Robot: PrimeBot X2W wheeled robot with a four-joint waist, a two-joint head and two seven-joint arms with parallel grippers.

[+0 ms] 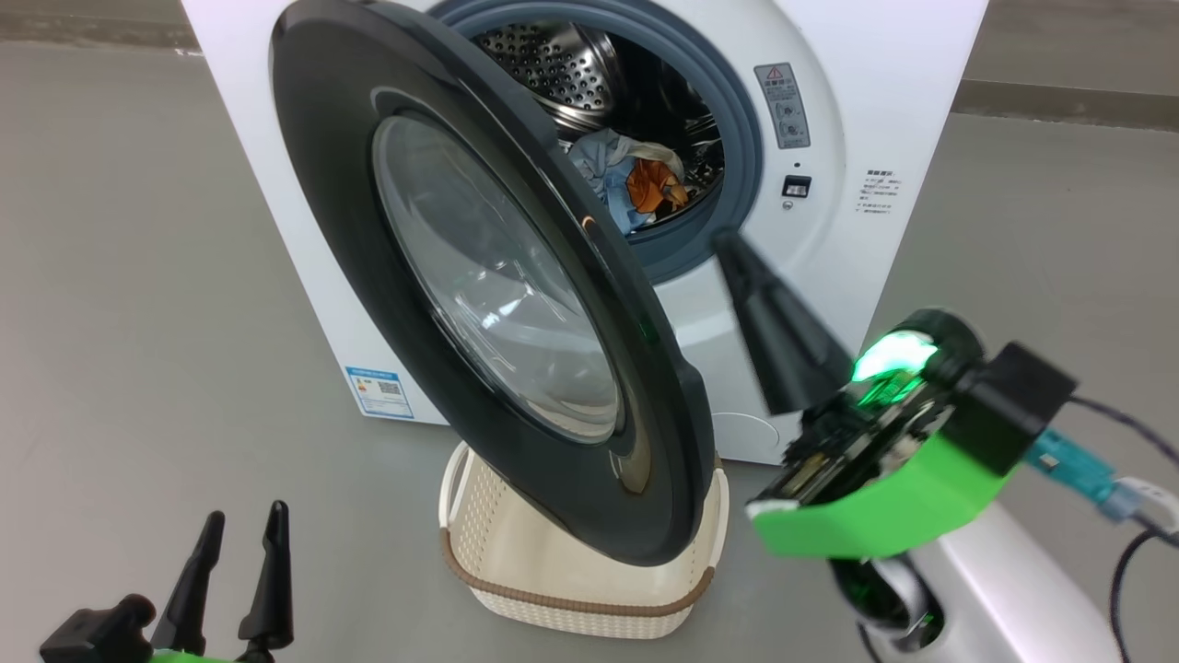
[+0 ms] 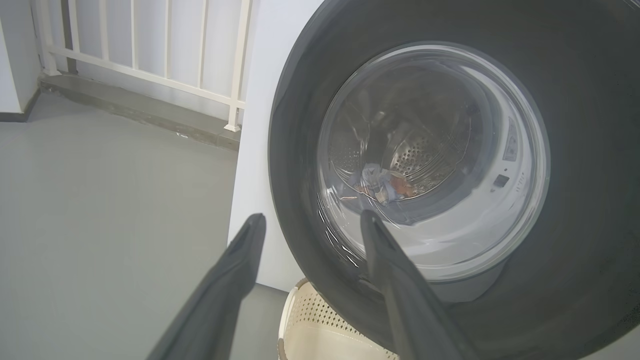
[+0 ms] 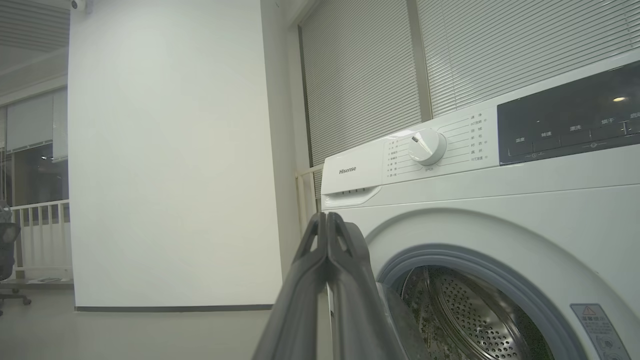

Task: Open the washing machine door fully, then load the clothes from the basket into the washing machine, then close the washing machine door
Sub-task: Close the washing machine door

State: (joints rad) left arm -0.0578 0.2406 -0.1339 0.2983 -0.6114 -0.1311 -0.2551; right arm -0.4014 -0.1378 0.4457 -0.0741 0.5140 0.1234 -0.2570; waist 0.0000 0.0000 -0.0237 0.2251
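The white washing machine (image 1: 829,110) stands ahead with its black door (image 1: 341,184) swung partly open, its glass window (image 1: 488,276) facing me. Light-blue and orange clothes (image 1: 636,180) lie in the steel drum (image 3: 465,310). On the floor under the door sits the cream basket (image 1: 571,571); no cloth shows in its visible part. My right gripper (image 1: 725,241) is shut with nothing in it, just right of the door's free edge in front of the opening; I cannot tell whether it touches the door. My left gripper (image 1: 241,529) is open, low and left of the basket, pointing at the door (image 2: 575,150).
Grey floor (image 1: 120,276) spreads left and right of the machine. A white railing (image 2: 150,50) and a white wall (image 3: 170,150) stand to the machine's left. The control dial (image 3: 426,146) is on the top panel. A cable (image 1: 1124,552) trails from my right wrist.
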